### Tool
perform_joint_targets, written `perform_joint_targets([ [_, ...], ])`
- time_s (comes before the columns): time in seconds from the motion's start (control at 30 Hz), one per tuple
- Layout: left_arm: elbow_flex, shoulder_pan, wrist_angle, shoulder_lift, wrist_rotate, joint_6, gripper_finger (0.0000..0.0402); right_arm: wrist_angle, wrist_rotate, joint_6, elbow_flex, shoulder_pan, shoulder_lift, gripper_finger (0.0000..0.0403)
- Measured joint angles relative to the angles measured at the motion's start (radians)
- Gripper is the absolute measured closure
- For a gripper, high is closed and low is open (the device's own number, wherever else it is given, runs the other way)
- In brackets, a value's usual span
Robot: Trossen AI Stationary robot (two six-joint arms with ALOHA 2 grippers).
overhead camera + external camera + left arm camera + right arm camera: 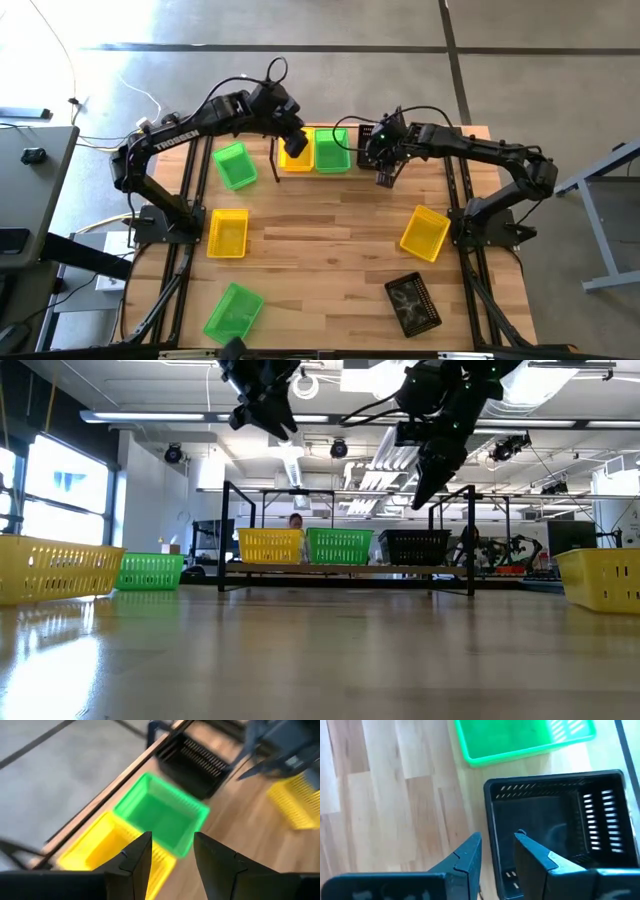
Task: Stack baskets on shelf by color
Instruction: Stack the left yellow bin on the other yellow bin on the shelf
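The shelf stands along the table's far edge. On it rest a yellow basket, a green basket and a black basket, side by side on their bottoms. My left gripper hangs open above the yellow and green ones, high over the shelf. My right gripper is open above the black basket, its fingers standing over one short wall. In the low view it hangs clear above that basket.
On the tabletop lie a green basket left of the shelf, a yellow one, a second green one, a tilted yellow one and a black one. Bare wood shows mid-table.
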Motion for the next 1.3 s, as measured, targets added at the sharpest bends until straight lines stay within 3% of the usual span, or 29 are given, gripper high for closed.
perform_joint_targets([
  [0.3, 0.000, -0.021, -0.271, -0.030, -0.058, 0.049, 0.0267, -0.015, -0.003, 0.029, 0.001, 0.022, 0.000, 0.0307],
  [0.57, -0.012, -0.123, -0.414, -0.057, -0.062, 0.049, 0.0267, 0.045, -0.002, 0.118, 0.001, 0.082, 0.000, 0.0307],
  [1.3, -0.453, -0.516, -0.410, -0.414, 0.058, -0.102, 0.0267, 0.075, 0.182, 0.495, 0.001, 0.287, 0.000, 0.0307],
])
